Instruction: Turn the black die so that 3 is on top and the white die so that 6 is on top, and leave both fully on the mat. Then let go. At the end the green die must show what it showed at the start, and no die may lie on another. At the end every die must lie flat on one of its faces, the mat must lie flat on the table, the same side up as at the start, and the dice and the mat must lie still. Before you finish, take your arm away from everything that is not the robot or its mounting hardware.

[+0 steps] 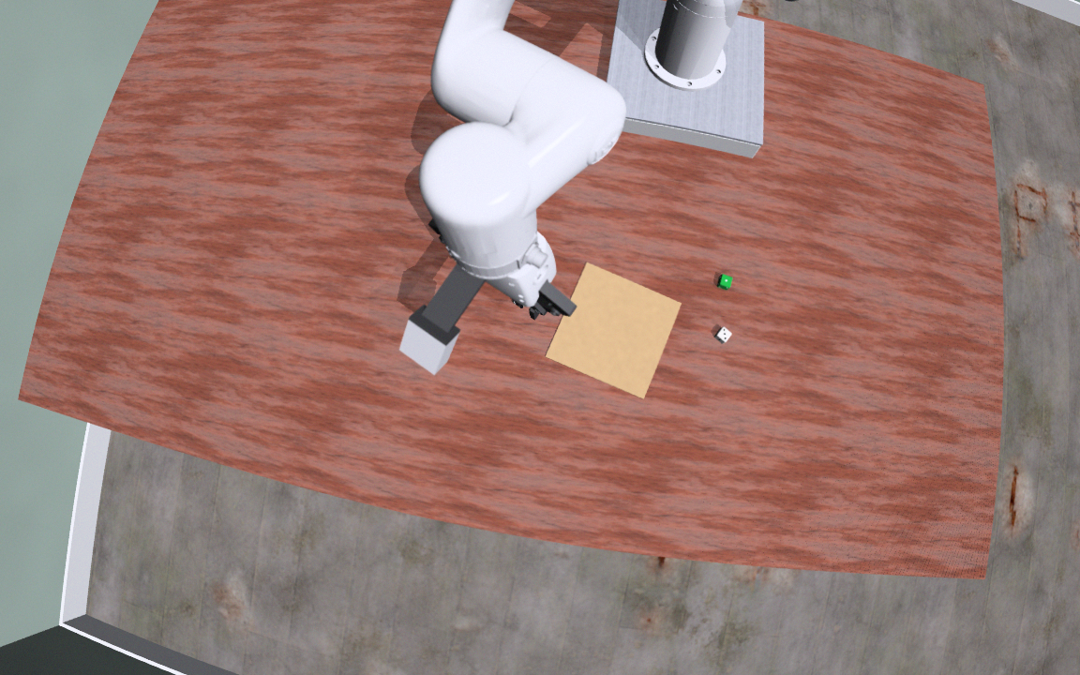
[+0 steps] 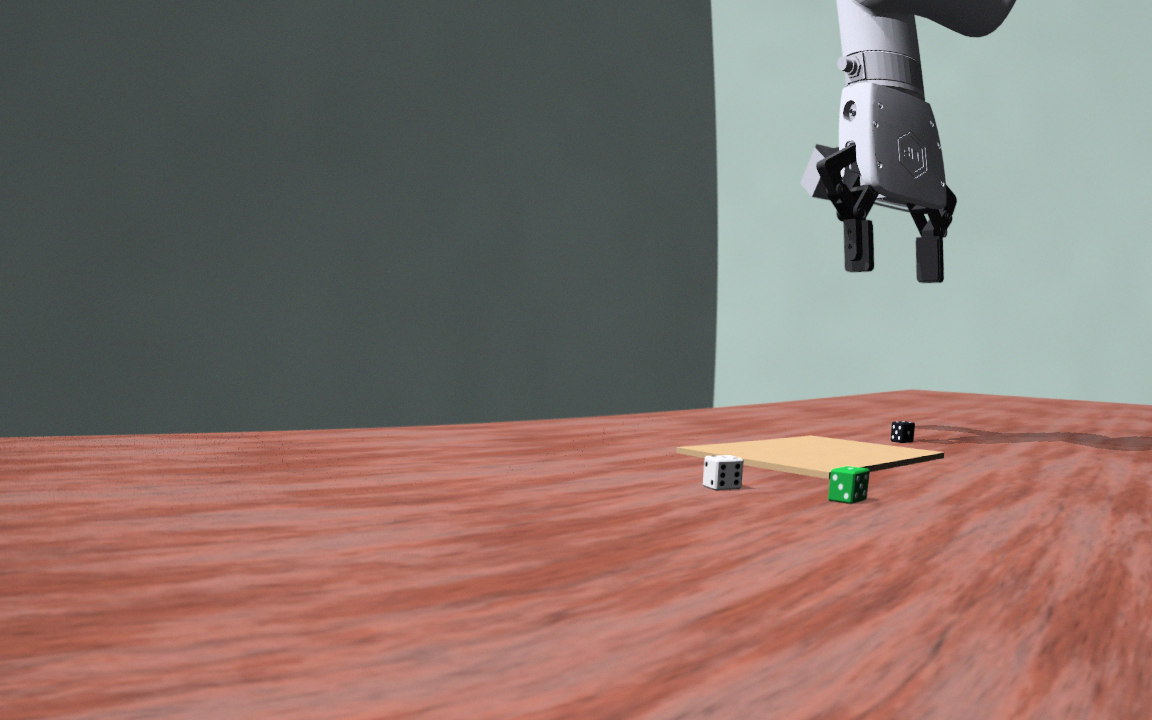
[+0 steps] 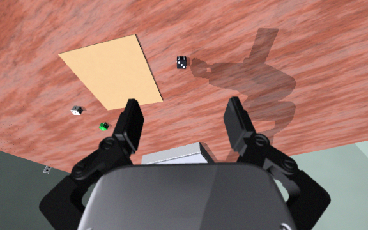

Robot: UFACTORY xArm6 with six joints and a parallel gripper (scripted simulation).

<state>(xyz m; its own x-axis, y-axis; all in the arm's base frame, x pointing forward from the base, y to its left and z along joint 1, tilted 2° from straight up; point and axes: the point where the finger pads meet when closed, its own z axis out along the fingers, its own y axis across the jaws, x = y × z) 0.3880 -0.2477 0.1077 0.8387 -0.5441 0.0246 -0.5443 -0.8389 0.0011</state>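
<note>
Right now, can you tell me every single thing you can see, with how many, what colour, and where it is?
Black die: one, black with white pips, on the table just off one edge of the mat, not on it.
White die: one, white with black pips, on the table off the opposite side of the mat.
Green die: one, green with white pips, on the table near the white die, apart from it and off the mat.
Mat: one, tan, square, flat on the table between the black die and the other two.
Table: one, reddish-brown wood grain, under everything.
Base plate: one, grey, on the table's far edge under the arm.
Gripper: one, black fingers on a white arm, open, empty, high above the table.
</note>
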